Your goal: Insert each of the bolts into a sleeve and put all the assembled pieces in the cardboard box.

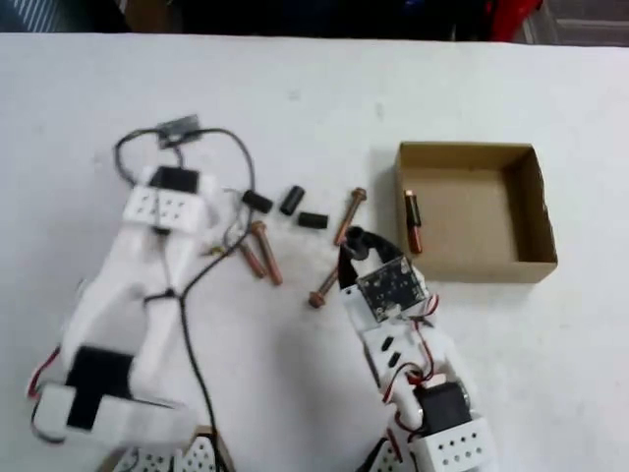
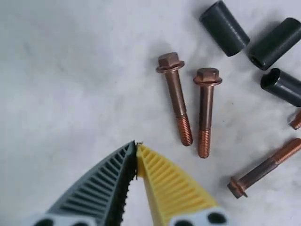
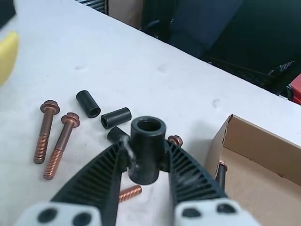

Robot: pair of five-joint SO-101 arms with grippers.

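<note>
White table (image 1: 118, 88), dark room past the far edge.

Left gripper (image 2: 136, 145): fingers together, empty. Its tips sit just beside the threaded ends of a bolt (image 2: 206, 110) and its twin (image 2: 175, 96). Both lie flat and near parallel, heads away from the gripper.

The spare sleeves (image 1: 292, 200) lie flat just beyond them.

Right gripper (image 3: 145, 143): clamped on the held sleeve (image 3: 146, 162), above the table between the spare sleeves and the cardboard box (image 1: 526, 211). One assembled piece (image 1: 413, 221) is in the box.

The held sleeve's long axis runs across the fingers. The bore is open toward the wrist camera and unblocked.

Step in hand, as I read it, is to bolt that sleeve:
- Open left and take a bolt on the plain shank near the head, leaving the thread free.
- Bring the bolt's axis in line with the bore before you push. A skewed entry will likely jam or twist the sleeve in the pads.
- Keep right clamped.
</note>
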